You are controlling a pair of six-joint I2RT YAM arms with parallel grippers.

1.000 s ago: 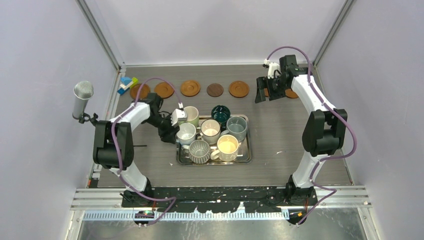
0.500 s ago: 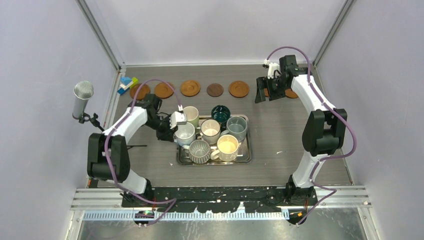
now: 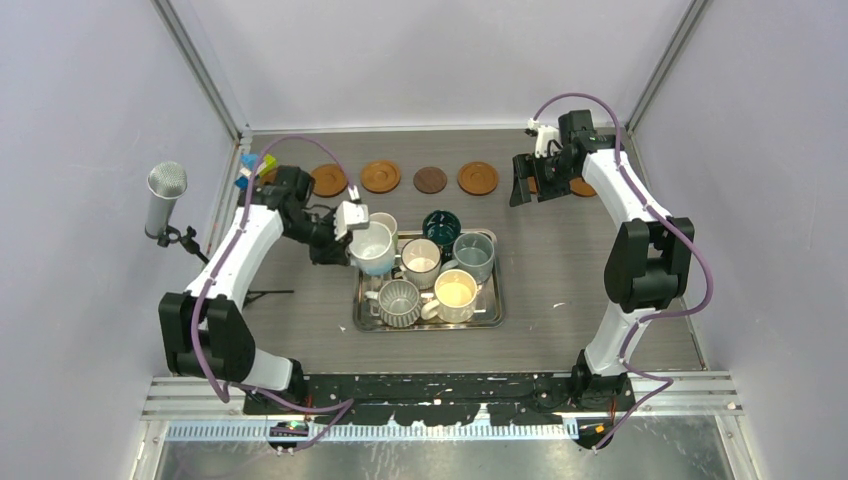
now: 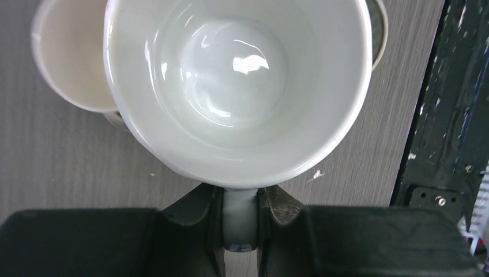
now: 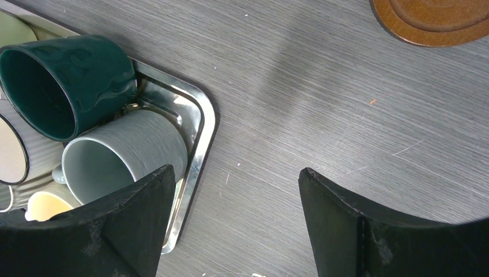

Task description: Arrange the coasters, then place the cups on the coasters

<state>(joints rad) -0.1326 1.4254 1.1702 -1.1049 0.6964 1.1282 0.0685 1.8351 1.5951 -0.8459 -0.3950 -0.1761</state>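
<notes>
My left gripper [image 4: 239, 203] is shut on the handle of a white cup [image 4: 236, 86]. It holds that white cup [image 3: 372, 247] lifted over the tray's back left corner. A cream cup [image 4: 69, 57] lies just beyond it. The steel tray [image 3: 428, 322] holds a teal cup [image 3: 441, 225], a grey-blue cup [image 3: 472, 252], a ribbed grey cup [image 3: 398, 300] and cream ones [image 3: 455, 290]. Orange-brown coasters [image 3: 380, 176] and a dark brown coaster [image 3: 430, 179] line the back of the table. My right gripper [image 3: 525, 185] hangs open above bare table, with a coaster [image 5: 438, 20] beyond it.
A microphone [image 3: 165, 195] on a stand rises at the left edge. A small blue and green item [image 3: 252, 165] lies in the back left corner. Frame posts and grey walls close in the table on three sides. The right wrist view shows the tray's corner [image 5: 202, 127].
My left gripper has shut on the white cup's handle and lifted it off the tray. The right arm has not moved.
</notes>
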